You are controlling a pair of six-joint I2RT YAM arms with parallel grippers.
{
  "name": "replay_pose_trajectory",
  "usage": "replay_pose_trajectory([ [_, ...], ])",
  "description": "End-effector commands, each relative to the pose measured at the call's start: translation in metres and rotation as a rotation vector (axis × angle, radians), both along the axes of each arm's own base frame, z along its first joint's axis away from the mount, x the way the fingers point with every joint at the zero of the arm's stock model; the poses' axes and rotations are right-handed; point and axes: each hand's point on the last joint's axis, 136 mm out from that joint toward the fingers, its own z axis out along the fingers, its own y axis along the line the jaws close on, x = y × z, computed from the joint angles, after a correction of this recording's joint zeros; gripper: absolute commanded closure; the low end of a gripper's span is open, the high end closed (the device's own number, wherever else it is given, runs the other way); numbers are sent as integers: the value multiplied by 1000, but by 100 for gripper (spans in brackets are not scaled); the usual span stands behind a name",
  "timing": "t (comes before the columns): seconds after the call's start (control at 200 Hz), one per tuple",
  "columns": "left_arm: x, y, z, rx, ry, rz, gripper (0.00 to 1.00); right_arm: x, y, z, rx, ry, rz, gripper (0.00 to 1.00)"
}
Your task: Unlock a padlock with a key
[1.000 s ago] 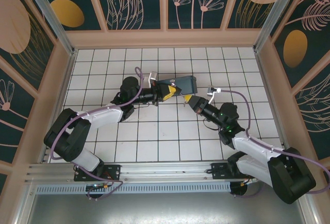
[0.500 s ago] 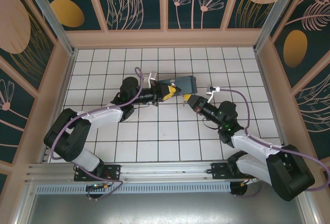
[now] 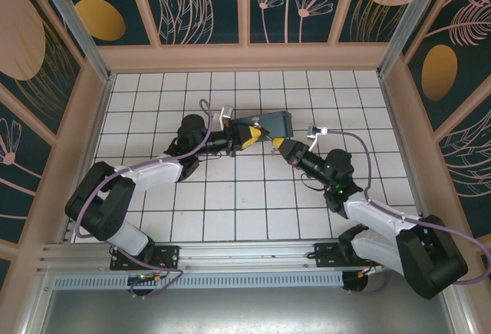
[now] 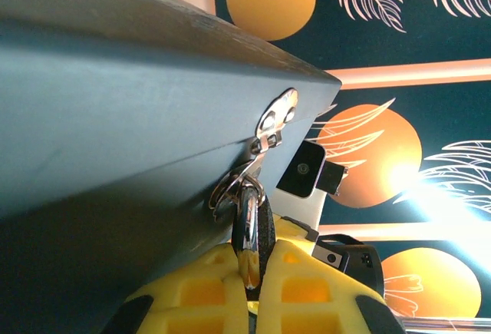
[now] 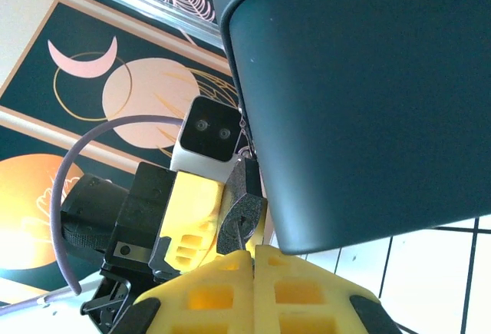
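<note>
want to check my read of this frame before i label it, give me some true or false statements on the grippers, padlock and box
1. Both grippers are shut. True: the left gripper and the right gripper have their yellow tips pressed together.
2. The left gripper clamps the padlock. True.
3. The padlock lies loose on the tiles, away from the box. False: it hangs at the hasp on the box.
4. The right gripper holds nothing. False: what looks like the thin key sticks out of its tips toward the padlock.
5. The box is down by the arm bases. False: it is at mid-table, just beyond both grippers.
</note>
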Motion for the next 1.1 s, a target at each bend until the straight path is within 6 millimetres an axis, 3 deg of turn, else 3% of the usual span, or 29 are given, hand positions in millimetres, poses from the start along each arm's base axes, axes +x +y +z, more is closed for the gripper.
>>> replay_pose_trajectory([
  [0.0, -4, 3, 30, -60, -118, -7, 100, 1, 1, 31, 30, -102, 6, 100],
  [0.611, -4, 5, 38, -96, -128, 4, 100, 4, 4, 13, 17, -45, -6, 100],
  [1.096, 0, 6, 40, -95, -126, 24, 100, -3, 0, 15, 22, -50, -17, 100],
])
